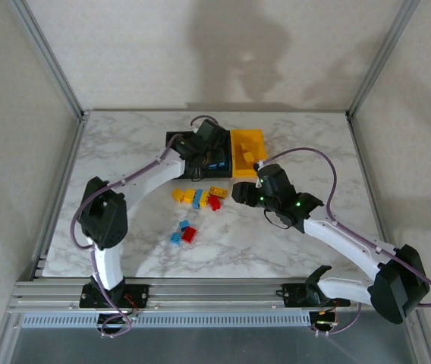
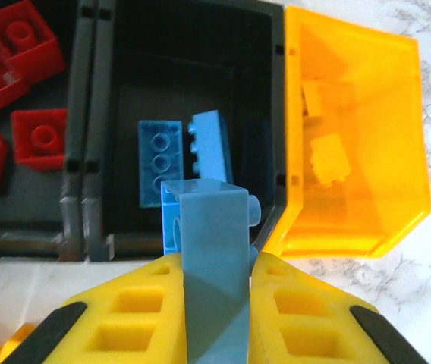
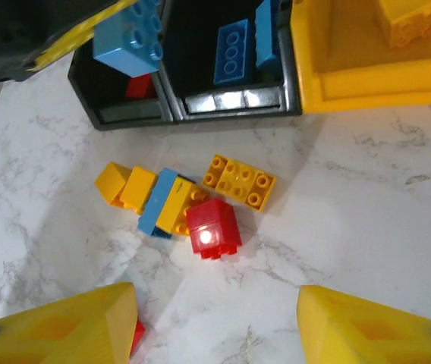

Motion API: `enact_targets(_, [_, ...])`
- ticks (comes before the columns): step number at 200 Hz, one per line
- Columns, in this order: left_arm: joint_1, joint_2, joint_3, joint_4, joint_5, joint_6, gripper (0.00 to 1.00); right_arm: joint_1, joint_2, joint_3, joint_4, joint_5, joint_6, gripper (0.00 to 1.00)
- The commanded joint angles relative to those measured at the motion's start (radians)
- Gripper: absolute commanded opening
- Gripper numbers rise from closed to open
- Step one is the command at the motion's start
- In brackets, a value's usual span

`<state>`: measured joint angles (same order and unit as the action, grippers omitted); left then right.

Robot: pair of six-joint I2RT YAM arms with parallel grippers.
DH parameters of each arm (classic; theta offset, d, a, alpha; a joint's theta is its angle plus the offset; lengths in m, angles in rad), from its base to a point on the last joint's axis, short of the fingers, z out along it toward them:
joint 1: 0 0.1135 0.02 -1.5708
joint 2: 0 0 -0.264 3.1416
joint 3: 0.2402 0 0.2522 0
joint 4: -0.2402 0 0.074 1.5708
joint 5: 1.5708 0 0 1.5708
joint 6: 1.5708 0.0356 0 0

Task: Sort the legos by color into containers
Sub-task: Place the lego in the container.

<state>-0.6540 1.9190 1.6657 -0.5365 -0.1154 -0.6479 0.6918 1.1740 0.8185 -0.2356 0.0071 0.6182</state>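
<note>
Item held: one blue brick point(image 2: 208, 208), clamped upright in the left gripper point(image 2: 214, 262), whose yellow fingers point(image 2: 124, 318) are closed on it. In the left wrist view it is poised at lower centre of the frame, over the near wall of the middle black bin point(image 2: 193, 45), presumably so that it can be released among its own colour. Contents of that bin: two blue bricks point(image 2: 160, 163), lying side by side on the floor. Black bin at the left of the frame point(image 2: 18, 208): several red bricks point(image 2: 41, 136). Yellow bin point(image 2: 367, 152), at the right of the frame: at least two yellow bricks point(image 2: 329, 159). The three bins are joined in a row, and one colour appears to be allotted to each. Right gripper point(image 3: 215, 326): open and empty, its fingers spread wide at the lower corners of the right wrist view; it is held above a loose cluster on the marble table point(image 3: 367, 227) and is judged to be lined up for a pick there. Cluster: one red brick point(image 3: 213, 229) at centre, a flat yellow brick point(image 3: 240, 180) just above it, and a clump of blue and yellow pieces point(image 3: 162, 199) to its left. Unsorted remainder, top view: a smaller group of red and blue bricks point(image 1: 183, 233), lower in the frame and apart from the cluster, not yet binned.
</note>
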Motion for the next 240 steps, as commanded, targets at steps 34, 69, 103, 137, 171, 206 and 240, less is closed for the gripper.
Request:
enact_targets(34, [0.054,0.214,0.26,-0.112,0.007,0.071,0.12,-0.029,-0.016,0.03,-0.006,0.028,0.019,0.58])
enact_targets(69, [0.074,0.349,0.424,-0.177,0.005,0.092,0.13,-0.031,-0.057,0.013,-0.032,0.044,0.031,0.58])
enact_targets(103, [0.098,0.452,0.536,-0.215,0.022,0.096,0.14,-0.034,-0.08,0.004,-0.067,0.063,0.036,0.58])
enact_targets(137, [0.111,0.495,0.566,-0.207,0.031,0.091,0.15,-0.037,-0.09,0.004,-0.082,0.068,0.04,0.58])
enact_targets(171, [0.119,0.516,0.569,-0.201,0.042,0.09,0.19,-0.037,-0.083,0.014,-0.083,0.06,0.04,0.58])
enact_targets(206, [0.122,0.514,0.572,-0.201,0.041,0.09,0.39,-0.037,-0.086,0.016,-0.087,0.058,0.041,0.58])
enact_targets(240, [0.122,0.477,0.574,-0.197,0.048,0.091,0.5,-0.037,-0.091,0.01,-0.081,0.048,0.049,0.58])
